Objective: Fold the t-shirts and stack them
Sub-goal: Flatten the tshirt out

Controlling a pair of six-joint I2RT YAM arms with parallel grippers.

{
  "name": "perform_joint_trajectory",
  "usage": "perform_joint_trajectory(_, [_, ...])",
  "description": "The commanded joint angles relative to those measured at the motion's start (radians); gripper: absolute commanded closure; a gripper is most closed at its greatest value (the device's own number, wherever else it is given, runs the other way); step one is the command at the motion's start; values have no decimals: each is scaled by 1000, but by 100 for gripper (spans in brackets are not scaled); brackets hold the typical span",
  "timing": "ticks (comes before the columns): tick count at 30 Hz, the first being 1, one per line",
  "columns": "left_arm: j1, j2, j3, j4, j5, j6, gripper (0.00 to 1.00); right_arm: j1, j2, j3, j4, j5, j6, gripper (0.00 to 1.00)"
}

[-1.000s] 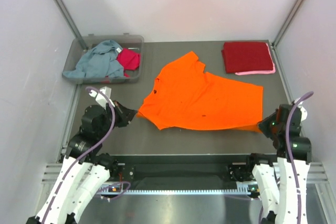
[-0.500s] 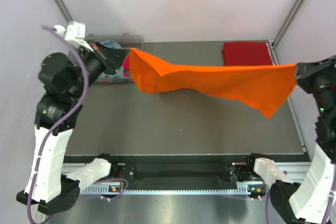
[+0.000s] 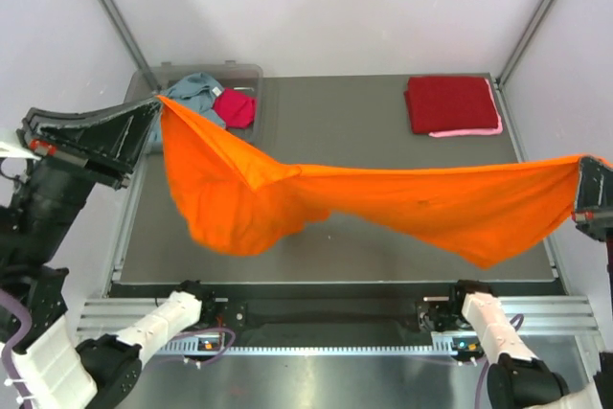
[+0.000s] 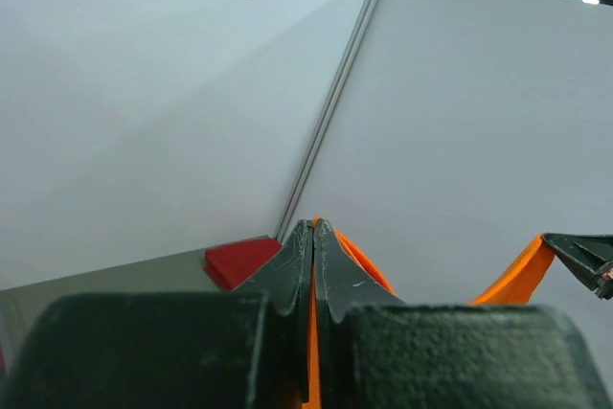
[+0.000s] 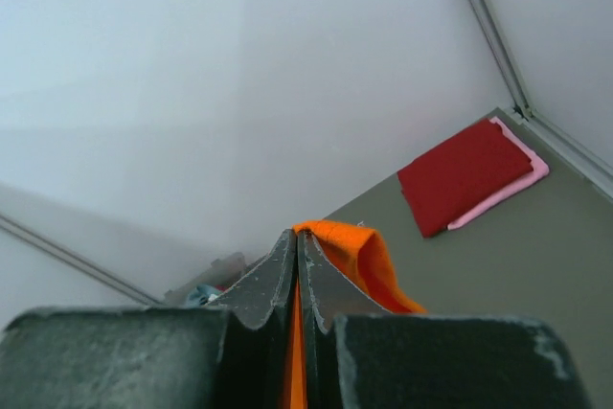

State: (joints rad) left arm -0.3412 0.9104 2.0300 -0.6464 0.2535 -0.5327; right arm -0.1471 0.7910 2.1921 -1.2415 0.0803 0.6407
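1. Nearest the arms' bases, the bright orange cloth t-shirt (image 3: 383,198) now hangs in mid-air as a sagging band above the grey tabletop (image 3: 364,112). A second ago it lay spread flat there.
2. The left gripper (image 3: 146,114), raised high at the left, has its jaws pressed together on one end of the cloth. The right gripper (image 3: 586,189) is clamped on the other end at the right edge. Both arms have swung wider apart than half a second ago.
3. This looks like a lift-and-spread meant to smooth the shirt before re-laying it, so the folding itself seems not yet begun.
4. Each wrist view shows a thin orange edge nipped between closed fingers, and the overhead view also shows the cloth held at both gripper tips. Only the overhead view shows the cloth bunched and drooping toward the left.
5. At the far right, a folded dark red t-shirt (image 3: 450,102) rests on a folded pink t-shirt (image 3: 469,131).
6. At the far left, a clear plastic bin (image 3: 244,72) holds a crumpled grey-blue t-shirt (image 3: 192,88) and a magenta t-shirt (image 3: 235,107), still unfolded.
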Motion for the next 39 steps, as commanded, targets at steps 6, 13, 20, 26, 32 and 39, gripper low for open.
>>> perform_joint_trajectory(6, [7, 200, -137, 71, -186, 99, 100, -9, 183, -251, 232, 7, 10, 100])
perform_joint_trajectory(13, [7, 485, -93, 209, -325, 189, 100, -9, 484, -254, 491, -17, 10, 100])
perform_joint_trajectory(20, [82, 861, 330, 277, -346, 197, 100, -31, 957, 406, 422, -46, -59, 100])
perform_joint_trajectory(26, [79, 795, 393, 413, -395, 246, 100, -167, 907, 377, 519, -178, -56, 100])
perform_joint_trajectory(32, [77, 489, -178, 559, -212, 212, 100, -229, 766, 36, 520, -205, -67, 100])
perform_joint_trajectory(39, [71, 222, -750, 596, -137, 177, 100, -229, 492, -556, 634, -218, -84, 100])
